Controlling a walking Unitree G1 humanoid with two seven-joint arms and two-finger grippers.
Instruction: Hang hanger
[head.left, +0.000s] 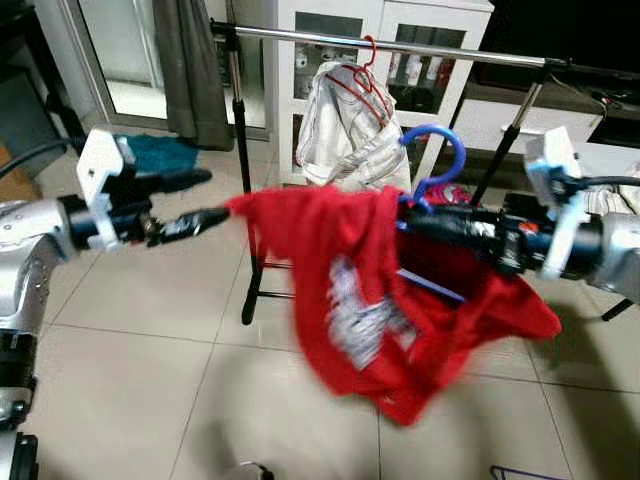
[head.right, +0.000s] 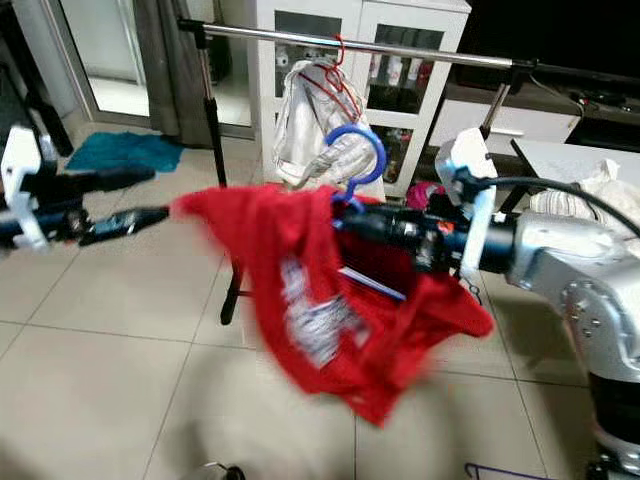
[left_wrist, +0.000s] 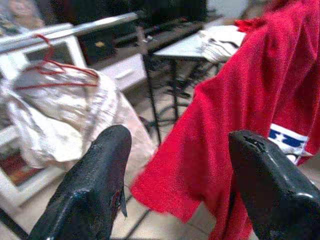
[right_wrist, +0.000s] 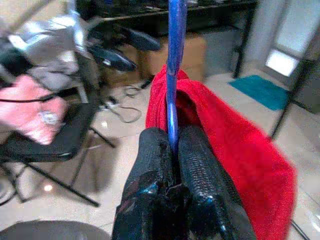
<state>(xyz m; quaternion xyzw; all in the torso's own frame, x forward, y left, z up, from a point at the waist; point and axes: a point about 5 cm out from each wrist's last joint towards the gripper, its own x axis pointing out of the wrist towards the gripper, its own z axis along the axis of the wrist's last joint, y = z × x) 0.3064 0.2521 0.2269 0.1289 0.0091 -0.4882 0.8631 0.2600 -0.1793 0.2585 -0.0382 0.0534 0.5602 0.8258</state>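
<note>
Right end effector (head.right: 352, 222) clamped on the blue hanger (head.left: 432, 160), its two black fingers (right_wrist: 200, 185) pressed together around the thin blue stem, as the right wrist view shows. The hanger is plastic, bright blue, with a rounded hook standing upright above the fingers; below them a short stretch of its lower bar shows against the cloth. It is held in the air in front of and below the clothes rail (head.left: 400, 45), its hook not on the rail.

A red garment (head.left: 380, 300) is draped over the hanger: loose, blurred in places, with a white and blue printed patch on its front, and hanging in folds toward the tiled floor (head.left: 130, 380). One corner of it reaches out toward the left end effector (head.left: 195, 200).

Left end effector held out level on the robot's left, fingers (left_wrist: 95, 190) spread apart with nothing between them; their tips lie just beside the garment's outstretched corner, and whether they touch it cannot be told.

On the rail hangs a red wire hanger (head.left: 365, 75) carrying a white garment (head.left: 345, 135), just behind the blue hook. A white cabinet (head.left: 400, 30) stands behind the rail; a teal mat (head.left: 165, 150) lies on the floor at the left.
</note>
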